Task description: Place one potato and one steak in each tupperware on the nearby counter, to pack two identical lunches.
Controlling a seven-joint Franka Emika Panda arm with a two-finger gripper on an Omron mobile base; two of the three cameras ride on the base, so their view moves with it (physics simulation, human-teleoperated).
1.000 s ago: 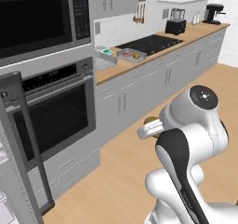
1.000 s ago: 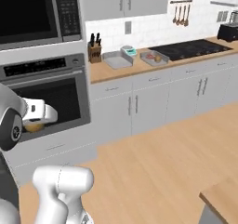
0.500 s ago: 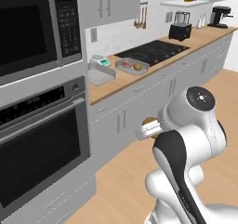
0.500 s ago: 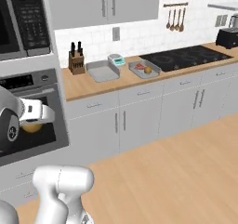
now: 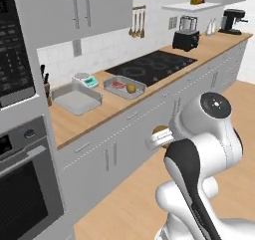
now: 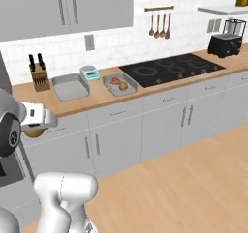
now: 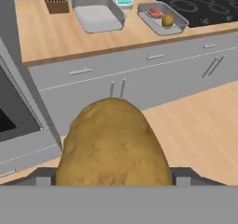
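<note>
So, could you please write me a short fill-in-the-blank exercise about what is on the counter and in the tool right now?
1. The tool is holding a ____.
2. The tupperware nearer the stovetop contains a steak and a ____.
3. The other tupperware, near the knife block, is ____.
4. The small scale stands ____ the two containers.

Missing words: potato; potato; empty; between

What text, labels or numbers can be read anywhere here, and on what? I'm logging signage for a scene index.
None can be read.
Microwave: pale marks on its control panel, too blurred to read.
Kitchen scale: teal display, no legible digits.
Potato in the gripper, tupperware, toaster: no lettering.
</note>
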